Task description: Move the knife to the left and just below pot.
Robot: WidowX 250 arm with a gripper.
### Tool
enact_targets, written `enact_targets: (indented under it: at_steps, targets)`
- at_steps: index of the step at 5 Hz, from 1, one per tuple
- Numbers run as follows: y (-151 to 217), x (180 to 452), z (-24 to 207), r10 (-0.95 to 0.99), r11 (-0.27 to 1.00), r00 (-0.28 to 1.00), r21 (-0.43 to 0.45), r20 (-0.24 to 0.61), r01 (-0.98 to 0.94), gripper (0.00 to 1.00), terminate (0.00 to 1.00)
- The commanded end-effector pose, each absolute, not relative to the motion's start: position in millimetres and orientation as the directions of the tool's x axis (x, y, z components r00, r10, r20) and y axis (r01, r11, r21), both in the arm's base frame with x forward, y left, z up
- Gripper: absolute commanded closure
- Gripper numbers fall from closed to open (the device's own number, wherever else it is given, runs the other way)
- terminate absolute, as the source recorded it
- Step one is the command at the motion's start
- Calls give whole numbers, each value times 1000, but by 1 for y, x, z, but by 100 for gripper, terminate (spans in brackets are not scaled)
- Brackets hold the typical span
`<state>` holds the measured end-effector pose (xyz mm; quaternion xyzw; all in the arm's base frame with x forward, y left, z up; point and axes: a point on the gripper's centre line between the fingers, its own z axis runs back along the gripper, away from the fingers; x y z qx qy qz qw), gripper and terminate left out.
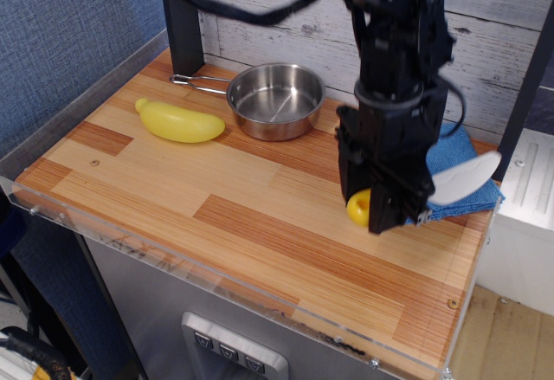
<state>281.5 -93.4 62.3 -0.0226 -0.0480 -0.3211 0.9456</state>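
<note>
My black gripper (387, 209) is shut on the knife, whose yellow handle (358, 208) pokes out on the left and whose white blade (463, 179) sticks out to the right. The knife hangs lifted off the table at the right side. The pot (275, 99), a shiny steel pan with a thin wire handle pointing left, stands at the back middle of the wooden table (199, 190), well to the left of and behind the gripper.
A yellow banana-shaped toy (179, 122) lies left of the pot. A blue cloth (463, 172) lies at the right edge behind the blade. A dark post (182, 16) stands at the back left. A clear rim (173, 259) runs along the front edge.
</note>
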Motion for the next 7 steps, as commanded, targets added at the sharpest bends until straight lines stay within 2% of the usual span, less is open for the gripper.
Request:
enact_targets:
  at_steps: [1,2,3,4,6,7]
  targets:
    - [-59,286,128,-504,852,833,-27,228,522,100,0]
    - [-16,283,125,-401,912,896,-9,191,410,100,0]
    - [18,278,112,-337,939,928,-24,159,344,100,0]
    - [43,272,95,-327,943,937,-14,126,331,100,0]
    - [61,255,63,-304,952,951,3,62,305,100,0]
    - [87,246,46,-187,982,982,-9,23,187,100,0]
